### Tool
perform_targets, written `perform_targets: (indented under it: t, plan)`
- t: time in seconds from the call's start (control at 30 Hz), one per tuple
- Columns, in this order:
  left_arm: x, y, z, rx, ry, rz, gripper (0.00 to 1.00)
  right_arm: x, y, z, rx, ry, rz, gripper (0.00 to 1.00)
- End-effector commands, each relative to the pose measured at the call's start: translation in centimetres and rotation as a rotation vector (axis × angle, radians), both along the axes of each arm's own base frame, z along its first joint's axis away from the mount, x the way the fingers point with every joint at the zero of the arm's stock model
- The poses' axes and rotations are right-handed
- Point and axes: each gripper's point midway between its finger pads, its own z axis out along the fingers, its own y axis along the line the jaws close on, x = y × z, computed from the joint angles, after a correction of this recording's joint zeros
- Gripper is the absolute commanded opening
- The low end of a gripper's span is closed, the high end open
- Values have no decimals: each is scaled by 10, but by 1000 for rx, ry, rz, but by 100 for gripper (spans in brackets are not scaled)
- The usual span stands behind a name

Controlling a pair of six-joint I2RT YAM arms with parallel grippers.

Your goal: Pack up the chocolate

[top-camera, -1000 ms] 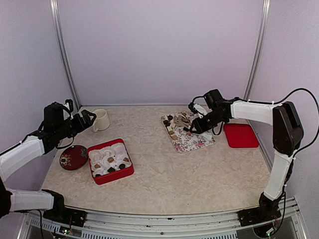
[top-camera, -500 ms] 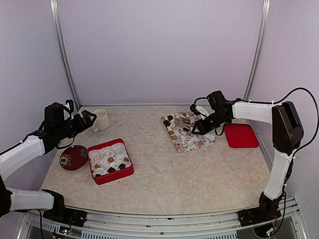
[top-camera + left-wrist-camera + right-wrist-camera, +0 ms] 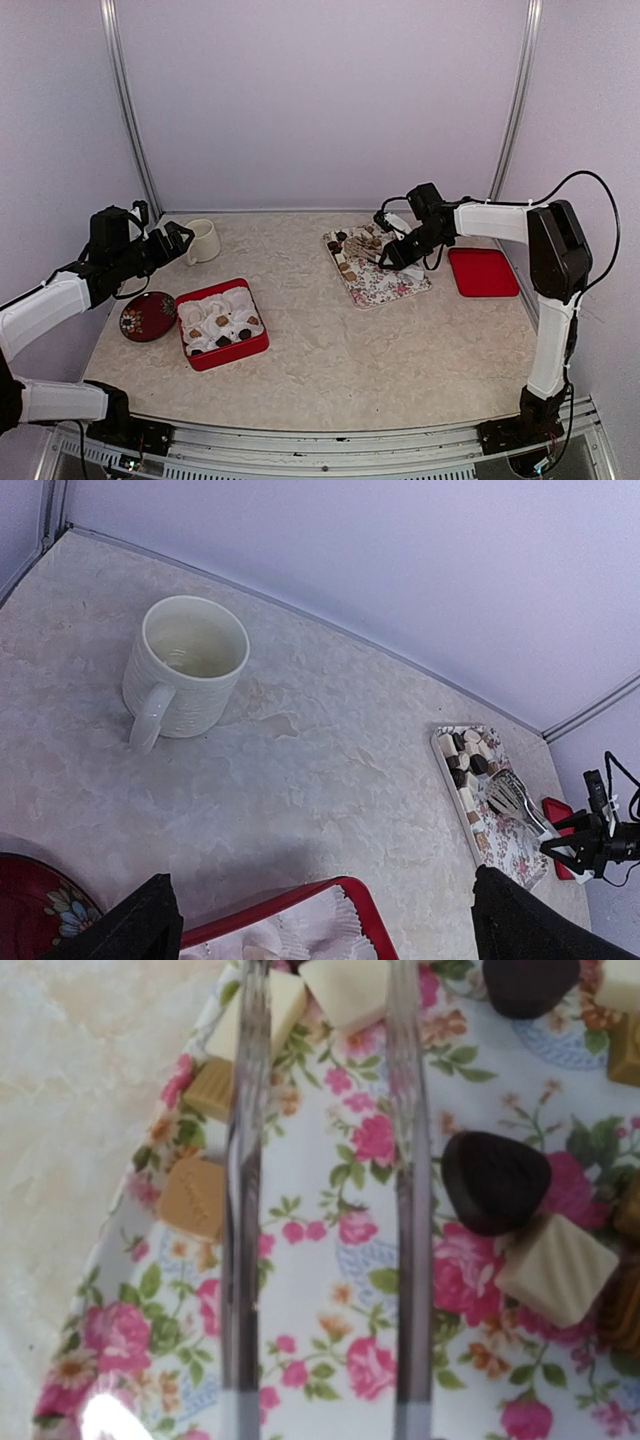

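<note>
My right pincer grips tongs, tines apart over floral tray. Chocolate scattered there, few pieces in red box. My left pincer wide open near mug.

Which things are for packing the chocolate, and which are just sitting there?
For the job: chocolate, flowery tray, tongs held in the right pincer, red box with paper cups.
Just sitting: mug, dark red dish, flat red piece.
</note>
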Motion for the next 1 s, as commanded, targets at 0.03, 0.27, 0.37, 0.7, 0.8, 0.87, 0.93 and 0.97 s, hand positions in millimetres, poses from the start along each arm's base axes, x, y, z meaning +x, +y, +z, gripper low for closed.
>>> perform_targets:
  t: [0.03,0.27,0.37,0.7,0.8,0.87,0.93,0.97]
  plan:
    - [6,-2,18,-3,-50,-5,99,9,0,-4,-20,-6,9,39]
    - [6,-3,17,-2,-48,-6,99,14,-2,-14,-44,1,4,39]
    - [6,-3,17,-4,-49,-8,99,16,-2,-18,-53,3,3,39]
    - [6,-3,16,-1,-45,-6,99,27,5,-22,-44,-4,18,39]
    - [6,-2,15,1,-42,-3,99,30,7,-23,-43,-2,22,39]
    - [7,-1,14,3,-41,-1,99,33,9,-24,-40,-1,24,39]
    - [7,-1,15,2,-42,-2,99,34,10,-26,-41,4,27,39]
    - [8,-1,15,2,-43,-2,99,34,10,-25,-41,2,27,39]
